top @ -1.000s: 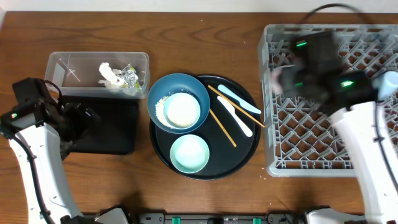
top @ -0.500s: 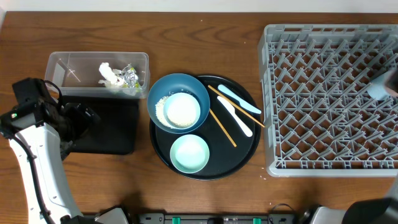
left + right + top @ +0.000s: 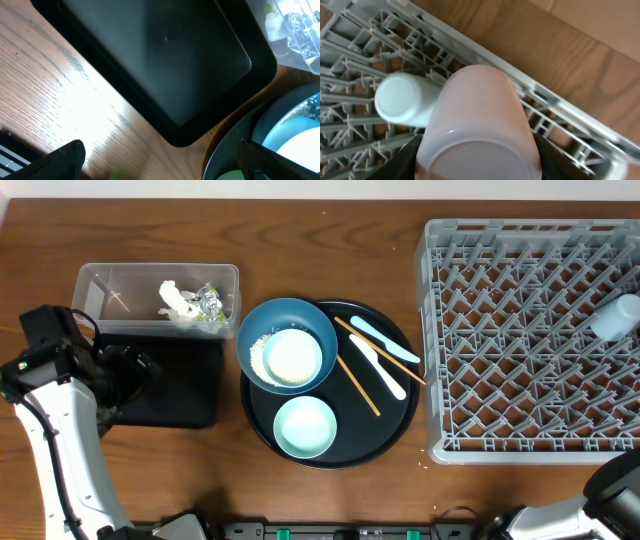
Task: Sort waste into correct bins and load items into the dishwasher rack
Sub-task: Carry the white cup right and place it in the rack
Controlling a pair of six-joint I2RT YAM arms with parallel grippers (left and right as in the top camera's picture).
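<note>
Pink cup [image 3: 475, 110] sits clamped in the right pincer [image 3: 475, 161] over the right edge of the dishwasher rack [image 3: 555, 102], beside a lying white cup [image 3: 400, 100]; loading appears under way. Next: lowering it onto pegs. Left pincer [image 3: 165, 167] gapes empty.

Grey plastic rack [image 3: 430, 340]; glossy wood table [image 3: 330, 250]; cup [image 3: 477, 115] probably matt plastic.

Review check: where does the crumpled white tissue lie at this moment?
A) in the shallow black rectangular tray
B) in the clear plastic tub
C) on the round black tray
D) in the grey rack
B: seen from overhead, the crumpled tissue lies inside the clear tub, next to the shiny wrapper.
</note>
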